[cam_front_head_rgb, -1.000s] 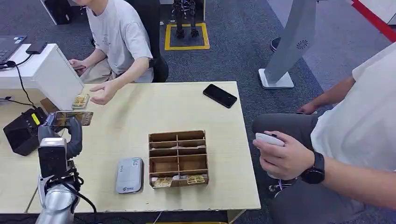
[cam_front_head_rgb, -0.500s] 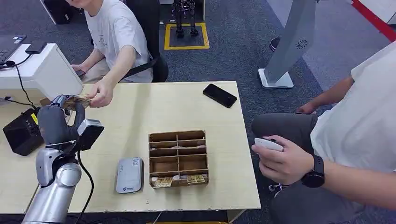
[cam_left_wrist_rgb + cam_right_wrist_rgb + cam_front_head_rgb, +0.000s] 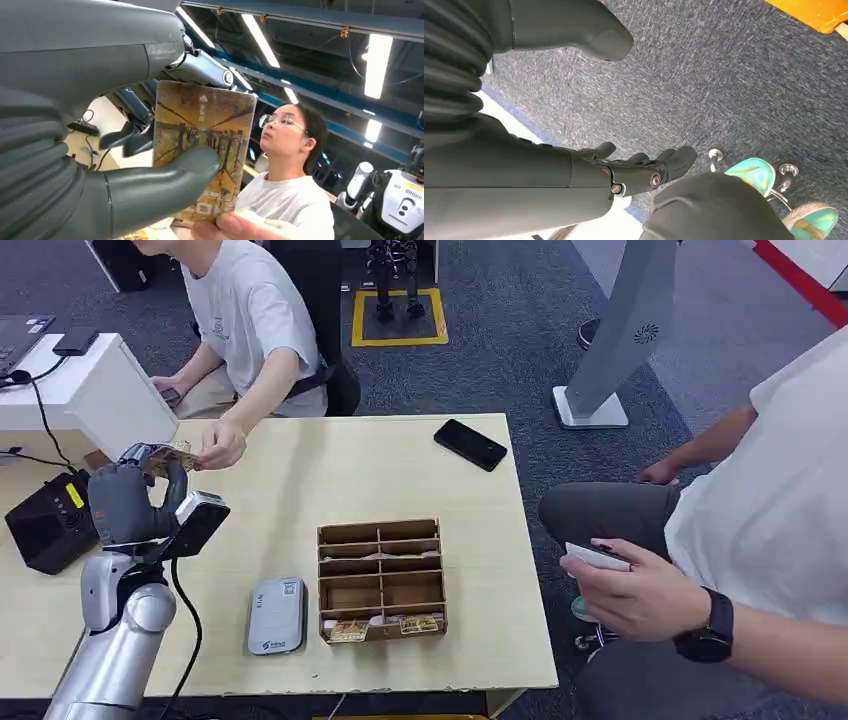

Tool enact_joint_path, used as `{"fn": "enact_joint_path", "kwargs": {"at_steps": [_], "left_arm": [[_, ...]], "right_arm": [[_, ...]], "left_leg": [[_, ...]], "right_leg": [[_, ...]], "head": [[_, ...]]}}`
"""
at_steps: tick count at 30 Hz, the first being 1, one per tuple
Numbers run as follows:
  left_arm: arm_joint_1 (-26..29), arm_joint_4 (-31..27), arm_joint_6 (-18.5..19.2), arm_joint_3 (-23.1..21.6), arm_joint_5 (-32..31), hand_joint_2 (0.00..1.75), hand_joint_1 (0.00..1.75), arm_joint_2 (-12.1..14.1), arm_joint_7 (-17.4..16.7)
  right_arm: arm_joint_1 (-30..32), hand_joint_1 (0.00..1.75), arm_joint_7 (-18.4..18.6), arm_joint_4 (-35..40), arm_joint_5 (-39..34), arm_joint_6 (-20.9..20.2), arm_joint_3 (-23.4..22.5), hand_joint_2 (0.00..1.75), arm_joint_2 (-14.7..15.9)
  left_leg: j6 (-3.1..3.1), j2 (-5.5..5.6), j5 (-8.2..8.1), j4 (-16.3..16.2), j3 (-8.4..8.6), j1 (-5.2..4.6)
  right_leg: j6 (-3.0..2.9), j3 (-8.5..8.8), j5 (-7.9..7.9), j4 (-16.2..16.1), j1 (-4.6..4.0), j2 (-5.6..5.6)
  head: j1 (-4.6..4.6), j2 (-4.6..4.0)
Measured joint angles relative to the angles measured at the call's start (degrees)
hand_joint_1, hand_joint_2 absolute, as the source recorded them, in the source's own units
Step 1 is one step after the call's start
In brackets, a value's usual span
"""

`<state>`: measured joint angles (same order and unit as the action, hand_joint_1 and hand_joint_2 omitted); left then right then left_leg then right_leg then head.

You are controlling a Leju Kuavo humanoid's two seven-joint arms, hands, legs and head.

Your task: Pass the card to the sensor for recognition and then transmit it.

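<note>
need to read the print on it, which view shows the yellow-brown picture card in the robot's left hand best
The left wrist view: the yellow-brown picture card faces the camera, pinched by the left hand, a person's fingers touching its edge. In the head view the card is a small sliver.

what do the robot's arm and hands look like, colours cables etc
The left arm is silver and rounded, with a black cable looping along it and a grey-and-black box at the wrist. The left hand is dark grey, with a ribbed cover and thick thumb. The right hand has black fingers with small metal pins.

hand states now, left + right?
Left robot hand: holding the card; a person's hand is on it too.
Right robot hand: open, holding nothing.
</note>
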<state>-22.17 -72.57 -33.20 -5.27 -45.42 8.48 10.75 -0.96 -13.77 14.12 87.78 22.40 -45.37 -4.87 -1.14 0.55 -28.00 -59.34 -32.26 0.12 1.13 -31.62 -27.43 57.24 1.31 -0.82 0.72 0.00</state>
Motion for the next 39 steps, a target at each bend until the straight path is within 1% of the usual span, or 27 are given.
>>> {"fn": "enact_joint_path", "kwargs": {"at_steps": [2,4,6,10,11,13,15,16,18,22,25,26,28,30,32,33,35,37,39], "left_arm": [[-0.03,0.27,0.11,0.00,0.46,1.75,0.00,0.07,0.16],[-0.09,0.37,0.57,0.07,2.26,1.75,0.00,0.13,0.26],[-0.21,0.44,2.70,0.39,5.06,1.75,0.00,0.09,-0.17],[-0.21,0.42,5.77,0.63,6.38,1.75,0.00,0.15,-2.21],[-0.20,0.42,7.17,0.63,7.00,1.75,0.00,0.20,-2.62],[0.10,0.04,11.42,0.61,8.77,1.75,0.00,0.85,-3.06],[0.52,-0.96,17.38,0.40,10.97,1.75,0.00,1.89,-2.99],[0.90,-1.57,19.79,0.09,11.78,1.75,0.00,2.61,-2.65],[1.97,-3.38,21.83,-0.55,12.98,1.75,0.00,3.54,-1.62],[4.06,-7.21,22.80,-1.42,13.29,1.75,0.00,4.43,-1.11],[4.76,-8.76,22.88,-1.73,13.31,1.75,0.00,4.81,-1.09],[4.86,-9.07,23.16,-1.77,13.31,1.75,0.00,4.87,-0.73],[5.40,-10.23,24.99,-2.36,13.51,1.75,0.00,5.22,1.52],[7.09,-13.93,28.77,-4.49,12.91,1.75,0.00,6.01,5.43],[8.79,-18.17,28.59,-8.14,8.62,1.75,0.00,7.00,8.16],[9.46,-20.88,28.00,-10.56,5.19,1.75,0.00,7.91,8.83],[10.64,-24.99,27.14,-14.17,3.34,1.75,0.00,9.49,9.18],[11.72,-28.44,26.51,-16.75,4.75,1.75,0.00,10.69,9.66],[12.64,-30.93,26.47,-18.36,6.25,1.75,0.00,11.43,9.93]], "right_arm": [[0.00,0.00,-0.02,-0.07,0.00,-0.04,0.02,1.75,0.02],[-0.02,0.00,-0.04,-0.17,-0.11,-0.07,0.07,1.75,0.07],[0.00,0.00,-0.02,-0.22,-0.30,-0.07,0.09,1.75,0.07],[0.14,0.00,0.46,-0.31,-0.85,-0.02,0.09,1.75,0.07],[0.18,0.00,0.46,-0.31,-0.98,0.02,0.09,1.75,0.07],[0.30,0.00,0.48,-0.33,-1.31,0.04,0.09,1.75,0.07],[0.43,0.00,0.48,-0.33,-1.53,0.02,0.09,1.75,0.07],[0.43,0.00,0.48,-0.33,-1.66,0.02,0.09,1.75,0.07],[0.43,0.00,0.48,-0.33,-1.97,-0.04,0.07,1.75,0.07],[0.43,0.00,0.48,-0.31,-2.12,-0.04,0.09,1.75,0.07],[0.43,0.00,0.48,-0.31,-2.12,-0.04,0.09,1.75,0.07],[0.46,0.00,0.48,-0.31,-2.16,-0.04,0.07,1.75,0.07],[0.50,0.00,0.46,-0.31,-2.43,-0.09,0.07,1.75,0.07],[0.70,0.00,0.37,-0.20,-2.58,-0.53,0.07,1.75,0.07],[1.03,0.00,0.37,-0.06,-2.64,-1.12,0.07,1.75,0.07],[1.22,0.00,0.42,0.09,-2.75,-1.27,0.07,1.75,0.07],[1.51,0.00,0.39,0.42,-3.15,-1.49,0.07,1.75,0.07],[1.88,0.00,0.26,0.79,-3.17,-1.88,0.04,1.75,0.07],[2.14,0.00,0.22,1.18,-3.17,-2.10,0.02,1.75,0.07]], "left_leg": [[0.00,0.00,0.00,0.00,-0.02,0.00],[0.00,0.01,0.00,0.00,-0.02,0.00],[0.00,0.01,0.00,0.00,-0.02,0.00],[0.00,0.01,0.00,0.00,-0.03,0.00],[0.00,0.01,0.00,0.00,-0.03,0.00],[0.00,-0.01,0.00,0.00,-0.03,0.00],[0.01,-0.02,0.01,0.00,-0.04,0.00],[0.01,-0.02,0.01,0.00,-0.04,0.00],[0.01,-0.04,0.00,0.00,-0.05,0.01],[0.01,-0.02,0.00,0.00,-0.09,0.01],[0.01,-0.02,0.00,0.00,-0.09,0.01],[0.01,-0.02,0.01,0.00,-0.09,0.01],[0.01,-0.02,0.01,0.00,-0.09,0.01],[0.01,-0.02,0.01,0.00,-0.09,0.00],[0.00,-0.01,0.00,-0.01,-0.14,0.00],[0.00,-0.01,0.00,-0.01,-0.17,0.00],[-0.01,-0.03,-0.03,-0.01,-0.19,-0.01],[-0.01,-0.03,-0.04,-0.01,-0.21,-0.01],[0.00,-0.02,-0.03,0.00,-0.23,-0.01]], "right_leg": [[0.00,-0.01,0.00,0.00,0.00,0.00],[0.00,-0.02,0.00,0.00,0.00,0.00],[0.00,-0.02,0.00,0.00,0.00,0.00],[0.00,-0.03,0.00,0.00,0.00,0.00],[0.00,-0.02,0.00,0.00,0.00,0.00],[0.00,-0.03,0.00,0.00,0.00,-0.02],[0.00,-0.04,0.00,0.00,0.00,-0.05],[0.00,-0.05,0.00,0.00,0.00,-0.05],[-0.01,-0.08,0.00,0.01,0.00,-0.08],[0.00,-0.10,0.00,0.00,0.00,-0.05],[0.00,-0.10,0.00,0.00,0.01,-0.06],[0.00,-0.11,0.01,0.00,0.01,-0.06],[0.01,-0.10,0.01,0.00,0.01,-0.05],[0.00,-0.11,0.01,0.00,0.01,-0.06],[0.00,-0.12,0.01,0.00,0.01,-0.05],[0.00,-0.14,0.01,-0.01,0.01,-0.05],[0.00,-0.20,0.01,-0.01,0.02,-0.08],[0.00,-0.23,0.00,-0.01,0.01,-0.07],[0.00,-0.25,0.00,-0.01,0.00,-0.06]], "head": [[0.00,0.00],[0.00,0.00],[0.00,0.00],[0.00,0.00],[0.02,0.00],[0.02,0.00],[0.00,0.00],[0.00,0.00],[0.00,0.00],[0.00,0.00],[0.02,0.00],[0.02,0.00],[0.02,0.00],[0.02,0.00],[0.00,0.00],[-0.02,0.00],[0.02,0.00],[0.02,0.00],[0.00,0.00]]}}
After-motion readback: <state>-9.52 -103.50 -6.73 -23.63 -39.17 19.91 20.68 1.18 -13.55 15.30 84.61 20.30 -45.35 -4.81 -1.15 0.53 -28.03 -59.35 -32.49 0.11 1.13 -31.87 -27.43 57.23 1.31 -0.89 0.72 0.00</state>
